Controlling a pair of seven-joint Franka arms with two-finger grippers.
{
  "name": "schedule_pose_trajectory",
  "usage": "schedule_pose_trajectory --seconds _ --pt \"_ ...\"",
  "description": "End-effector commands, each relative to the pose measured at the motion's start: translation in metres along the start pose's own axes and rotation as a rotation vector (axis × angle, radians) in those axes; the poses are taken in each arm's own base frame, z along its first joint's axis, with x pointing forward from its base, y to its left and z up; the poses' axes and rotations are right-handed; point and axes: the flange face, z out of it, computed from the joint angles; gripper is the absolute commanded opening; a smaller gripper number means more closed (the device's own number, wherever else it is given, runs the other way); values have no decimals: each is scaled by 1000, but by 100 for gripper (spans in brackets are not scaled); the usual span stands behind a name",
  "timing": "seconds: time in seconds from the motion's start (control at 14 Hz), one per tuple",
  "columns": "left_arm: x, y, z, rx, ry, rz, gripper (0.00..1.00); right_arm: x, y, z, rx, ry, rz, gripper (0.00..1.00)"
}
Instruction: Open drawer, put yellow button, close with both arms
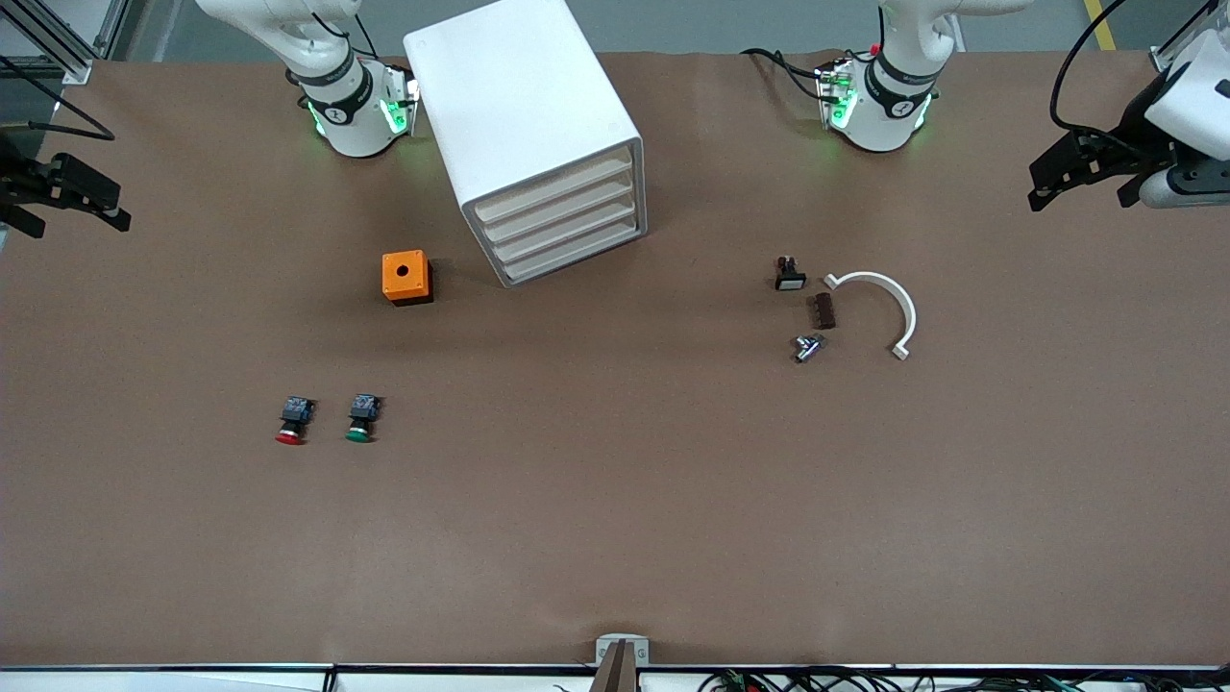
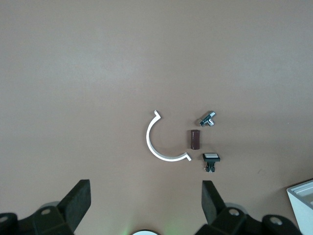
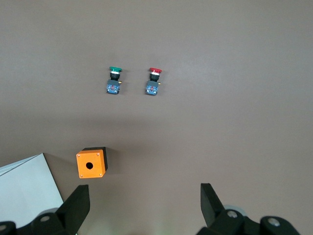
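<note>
White cabinet (image 1: 533, 135), top drawer (image 1: 555, 190) shut, yellow button on the table left of the cabinet's front; red button (image 1: 291, 420) and green button (image 1: 361, 418) nearer the camera than it; left gripper (image 1: 1086, 173) and right gripper (image 1: 58, 192) hang spread and empty at the table ends, seemingly parked.

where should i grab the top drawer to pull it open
Grip the front lip of the top drawer, coming from in front of the cabinet. All four drawers sit shut and flush, so only that edge offers a hold; no handle shows. The front angles toward the left arm's end, so the open left claw, over that end, probably suits.
</note>
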Motion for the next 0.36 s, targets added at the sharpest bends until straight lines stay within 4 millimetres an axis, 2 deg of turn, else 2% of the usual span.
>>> schedule_pose_trajectory --seconds 0.0,0.29 --pt "5 -2 -3 4 -14 6 100 -9 1 -2 -6 5 -2 100" --pt "1 -1 -1 7 -38 9 100 -9 2 -2 -6 7 0 100"
